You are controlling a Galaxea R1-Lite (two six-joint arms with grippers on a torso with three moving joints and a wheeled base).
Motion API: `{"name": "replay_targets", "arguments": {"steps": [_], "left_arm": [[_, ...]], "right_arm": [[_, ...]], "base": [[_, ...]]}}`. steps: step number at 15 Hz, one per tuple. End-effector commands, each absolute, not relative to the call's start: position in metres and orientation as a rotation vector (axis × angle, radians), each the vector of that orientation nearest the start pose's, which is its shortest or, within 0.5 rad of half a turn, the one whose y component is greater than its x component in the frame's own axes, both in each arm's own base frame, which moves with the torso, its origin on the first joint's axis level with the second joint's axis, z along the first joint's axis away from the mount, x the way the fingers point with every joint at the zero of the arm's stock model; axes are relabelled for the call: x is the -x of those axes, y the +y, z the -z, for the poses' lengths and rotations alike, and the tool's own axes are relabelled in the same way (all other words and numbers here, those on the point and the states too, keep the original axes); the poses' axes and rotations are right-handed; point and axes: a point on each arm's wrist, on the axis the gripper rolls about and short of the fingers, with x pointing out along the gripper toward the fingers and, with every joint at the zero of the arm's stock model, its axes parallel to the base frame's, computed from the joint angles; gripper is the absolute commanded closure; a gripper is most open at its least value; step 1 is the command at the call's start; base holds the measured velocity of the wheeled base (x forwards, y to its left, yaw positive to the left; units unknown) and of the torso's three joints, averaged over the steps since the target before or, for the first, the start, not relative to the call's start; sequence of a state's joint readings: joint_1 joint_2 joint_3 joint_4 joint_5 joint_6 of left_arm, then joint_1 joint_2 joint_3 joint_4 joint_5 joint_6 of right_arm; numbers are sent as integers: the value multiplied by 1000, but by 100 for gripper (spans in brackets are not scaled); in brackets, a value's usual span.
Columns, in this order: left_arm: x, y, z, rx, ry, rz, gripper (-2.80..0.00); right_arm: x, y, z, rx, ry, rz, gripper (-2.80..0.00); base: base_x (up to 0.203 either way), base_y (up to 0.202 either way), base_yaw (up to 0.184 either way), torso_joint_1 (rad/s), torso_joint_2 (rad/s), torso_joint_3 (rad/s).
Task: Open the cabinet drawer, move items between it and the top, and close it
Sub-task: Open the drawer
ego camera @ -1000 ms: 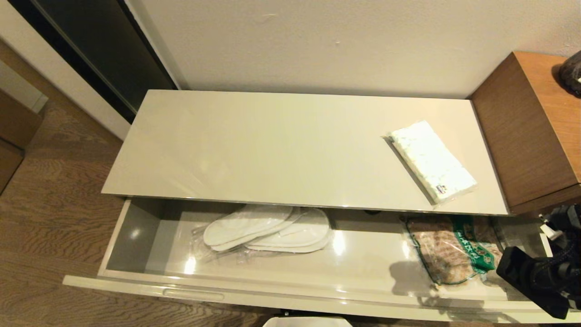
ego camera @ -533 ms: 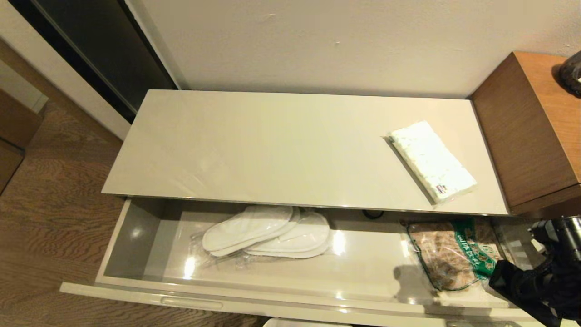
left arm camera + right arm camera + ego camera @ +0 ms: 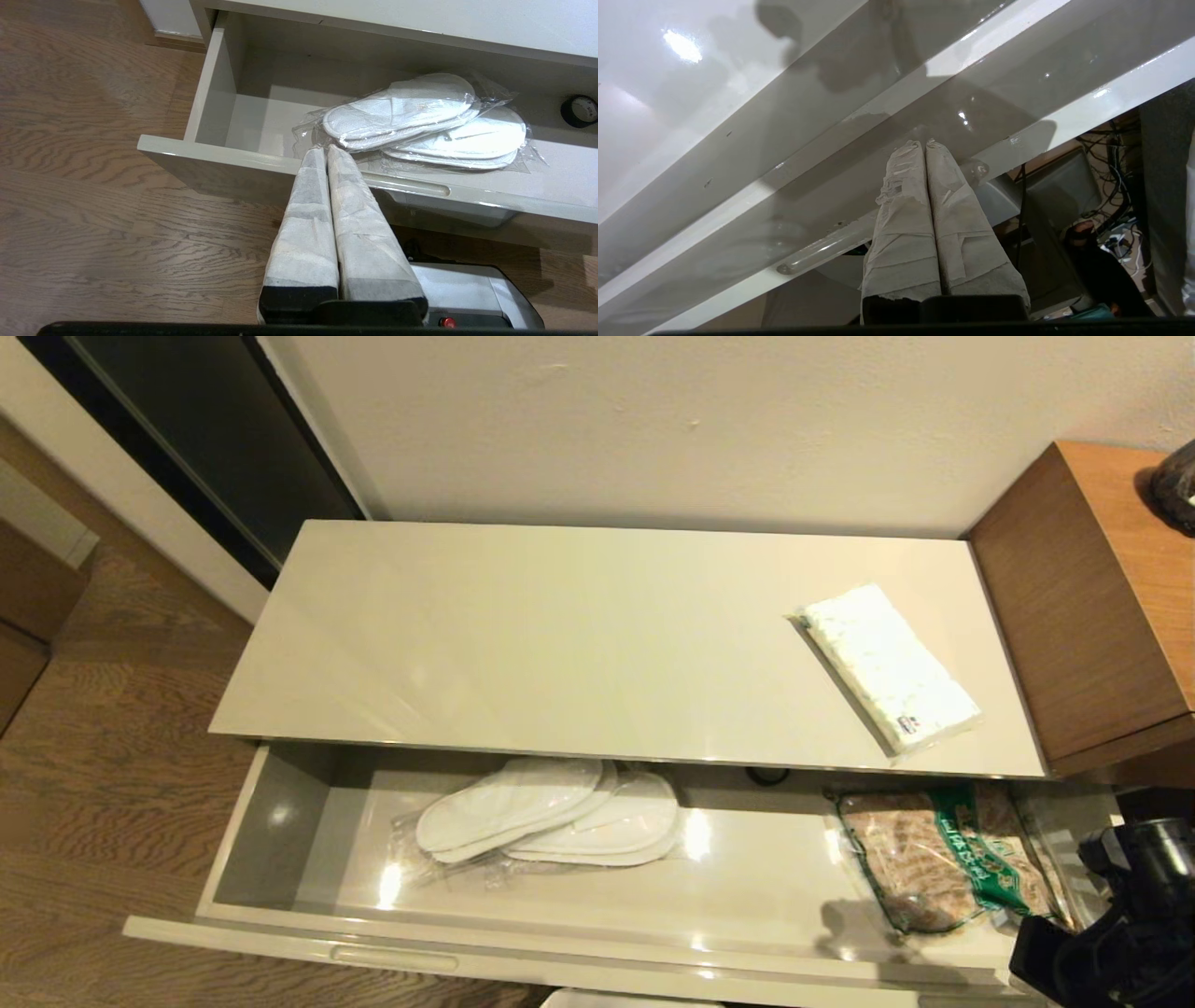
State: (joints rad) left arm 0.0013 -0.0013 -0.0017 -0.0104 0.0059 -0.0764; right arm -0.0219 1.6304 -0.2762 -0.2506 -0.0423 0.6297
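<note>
The drawer stands pulled out below the top, but the opening step is still under way and the swapping of items comes after it. The tissue pack lies on the top near its right end, its long axis running diagonally from the back toward the front right corner. The slippers lie in the left-middle of the drawer, their long axis roughly along the drawer's length, with a snack bag at the drawer's right end.

The right gripper hangs low at the drawer's front right corner, its 2 fingers pressed together and holding nothing. From there the tissue pack lies up and back, beyond the snack bag, and this arm is plainly the nearer one to it.

The left gripper is also closed and empty, waiting in front of the drawer's front edge; in its wrist view the slippers sit just beyond its fingertips, inside the drawer. So it looks better placed for the slippers, and either gripper would need to open first.
</note>
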Motion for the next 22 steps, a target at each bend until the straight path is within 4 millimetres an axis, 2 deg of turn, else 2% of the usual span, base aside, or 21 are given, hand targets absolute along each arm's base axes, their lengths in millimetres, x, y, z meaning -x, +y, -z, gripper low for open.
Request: {"name": "replay_targets", "arguments": {"steps": [1,7,11,13,16,19,22], "left_arm": [[23,0,-77,78,-13,-8,0],[23,0,-77,77,-13,-7,0],[23,0,-77,77,-13,-9,0],[23,0,-77,78,-13,-7,0],[23,0,-77,77,-13,-9,0],[23,0,-77,77,-13,-7,0],[23,0,-77,77,-13,-7,0]], "right_arm": [[-171,-5,-51,-550,1065,407,0],[-149,-4,-43,-533,1126,418,0],[-126,-4,-50,-504,1103,388,0],[-115,-3,-60,-493,1076,373,0],[-103,-3,-93,-491,990,334,0],[-105,-2,-143,-512,852,265,0],[-119,-1,-173,-511,771,240,0]], "base": [[0,0,0,0,0,0],[0,0,0,0,0,0],[0,0,0,0,0,0],[0,0,0,0,0,0],[0,0,0,0,0,0],[0,0,0,0,0,0],[0,0,0,0,0,0]]}}
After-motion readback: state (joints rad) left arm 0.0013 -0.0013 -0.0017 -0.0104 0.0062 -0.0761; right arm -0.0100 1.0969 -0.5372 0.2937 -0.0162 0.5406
